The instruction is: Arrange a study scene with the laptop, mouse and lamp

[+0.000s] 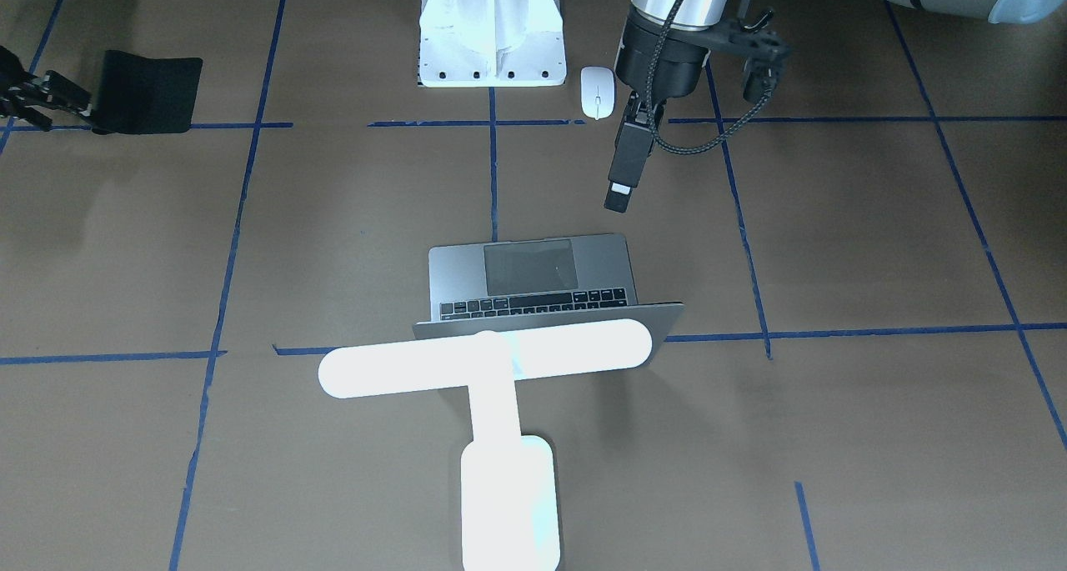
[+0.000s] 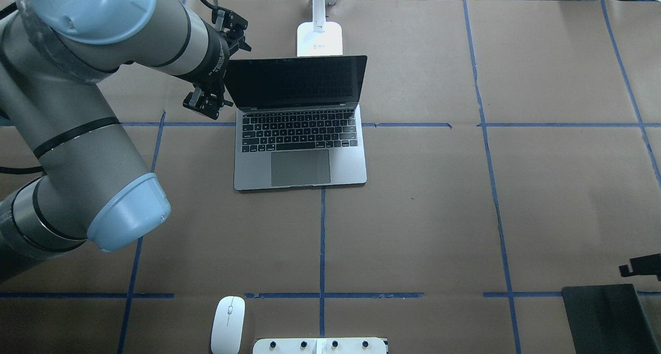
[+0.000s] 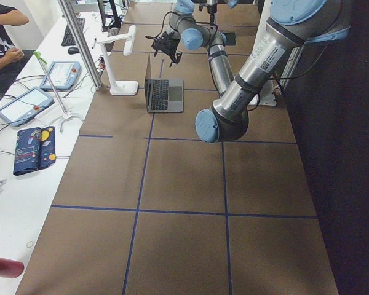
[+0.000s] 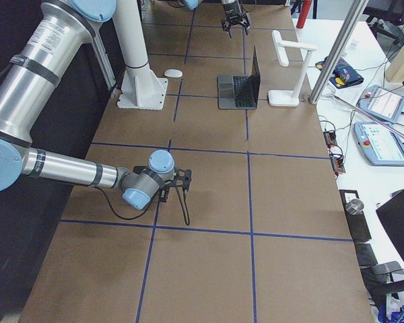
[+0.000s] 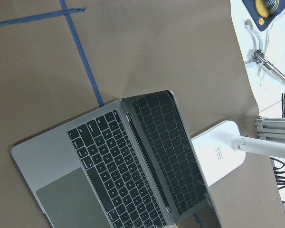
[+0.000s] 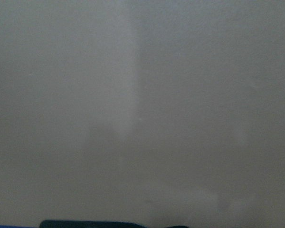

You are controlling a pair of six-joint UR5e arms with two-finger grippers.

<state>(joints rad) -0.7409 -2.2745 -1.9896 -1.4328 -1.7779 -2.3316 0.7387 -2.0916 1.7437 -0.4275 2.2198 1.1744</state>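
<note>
The grey laptop (image 1: 533,275) (image 2: 299,152) stands open in the middle of the table, its screen dark, and also shows in the left wrist view (image 5: 99,161). The glowing white lamp (image 1: 488,363) stands just behind it, its base (image 2: 319,39) beyond the lid. The white mouse (image 1: 598,92) (image 2: 227,323) lies by the robot's pedestal, on the robot's left. My left gripper (image 1: 618,200) (image 2: 206,102) hangs above the table beside the screen's left edge, empty, its fingers apparently apart. My right gripper (image 1: 87,102) (image 2: 627,267) is low at the near right corner, still open near the raised edge of the black mat (image 1: 154,92).
The white bolted pedestal (image 1: 492,37) (image 2: 320,345) stands at the robot's edge next to the mouse. Blue tape lines cross the brown table. A side bench with tablets and cables runs beyond the lamp (image 3: 49,92). The right wrist view shows only blurred grey surface.
</note>
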